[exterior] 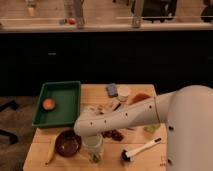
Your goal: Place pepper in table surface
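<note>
My arm reaches from the right across the light tan table surface to its front left part. The gripper points down just right of the dark brown bowl, close to the tabletop. A small dark green piece, which looks like the pepper, shows at the gripper's tip. I cannot tell whether it is held or lies on the table.
A green tray with an orange fruit stands at the left. A yellow banana lies left of the bowl. A white brush lies at the front right. A blue item, a white cup and other small items lie behind the arm.
</note>
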Available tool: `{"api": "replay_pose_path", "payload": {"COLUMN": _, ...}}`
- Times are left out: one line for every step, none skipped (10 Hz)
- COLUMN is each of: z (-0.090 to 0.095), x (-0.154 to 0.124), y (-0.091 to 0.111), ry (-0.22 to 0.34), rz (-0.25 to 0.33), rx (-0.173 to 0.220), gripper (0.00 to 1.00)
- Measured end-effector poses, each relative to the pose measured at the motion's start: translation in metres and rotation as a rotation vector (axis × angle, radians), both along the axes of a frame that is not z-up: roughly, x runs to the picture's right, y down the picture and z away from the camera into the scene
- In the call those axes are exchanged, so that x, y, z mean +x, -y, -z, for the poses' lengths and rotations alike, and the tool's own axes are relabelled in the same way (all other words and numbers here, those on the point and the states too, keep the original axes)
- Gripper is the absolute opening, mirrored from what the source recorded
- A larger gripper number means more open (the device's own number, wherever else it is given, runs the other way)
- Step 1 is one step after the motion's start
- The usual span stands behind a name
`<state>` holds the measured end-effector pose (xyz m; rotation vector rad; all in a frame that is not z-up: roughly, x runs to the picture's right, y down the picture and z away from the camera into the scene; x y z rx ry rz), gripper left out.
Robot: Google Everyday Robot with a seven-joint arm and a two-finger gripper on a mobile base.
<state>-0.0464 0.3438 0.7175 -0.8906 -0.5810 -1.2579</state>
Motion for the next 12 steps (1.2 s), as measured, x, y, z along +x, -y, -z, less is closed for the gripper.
{"api": "replay_pose_path", "payload": {"z": 0.0000, "x": 0.0000, "y": 0.0000, "ry": 0.000, "rz": 0.000, "rx": 0.000, "gripper": 0.04}}
{"api": "replay_pose_path", "payload": {"z": 0.0000, "x": 0.0001, "y": 0.0000, "ry": 0.000, "rz": 0.000, "rx": 0.000, "gripper": 0.04}}
{"api": "replay_pose_path", "payload": {"z": 0.0000, "x": 0.0000, "y": 0.0000, "ry": 0.000, "rz": 0.000, "rx": 0.000, "gripper": 0.04}}
{"api": "replay_pose_path", "payload": {"z": 0.0000, "x": 0.0000, "y": 0.0000, "ry": 0.000, "rz": 0.000, "rx": 0.000, "gripper": 0.04}}
{"api": "replay_pose_path", "payload": {"z": 0.0000, "x": 0.0000, "y": 0.0000, "ry": 0.000, "rz": 0.000, "rx": 0.000, "gripper": 0.04}}
{"api": "replay_pose_path", "payload": {"z": 0.0000, "x": 0.0000, "y": 0.0000, "ry": 0.000, "rz": 0.000, "rx": 0.000, "gripper": 0.04}}
{"api": "replay_pose_path", "payload": {"z": 0.0000, "x": 0.0000, "y": 0.0000, "ry": 0.000, "rz": 0.000, "rx": 0.000, "gripper": 0.02}}
{"api": "replay_pose_path", "payload": {"z": 0.0000, "x": 0.0000, "y": 0.0000, "ry": 0.000, "rz": 0.000, "rx": 0.000, "gripper": 0.00}}
{"api": "replay_pose_path", "payload": {"z": 0.0000, "x": -0.0002, "y": 0.0000, "ry": 0.000, "rz": 0.000, "rx": 0.000, "gripper": 0.04}}
{"api": "replay_pose_path", "payload": {"z": 0.0000, "x": -0.0002, "y": 0.0000, "ry": 0.000, "rz": 0.001, "rx": 0.000, "gripper": 0.14}}
{"api": "replay_pose_path", "payload": {"z": 0.0000, "x": -0.0002, "y": 0.0000, "ry": 0.000, "rz": 0.001, "rx": 0.000, "gripper": 0.23}}
{"api": "replay_pose_path", "payload": {"z": 0.0000, "x": -0.0002, "y": 0.0000, "ry": 0.000, "rz": 0.001, "rx": 0.000, "gripper": 0.34}}
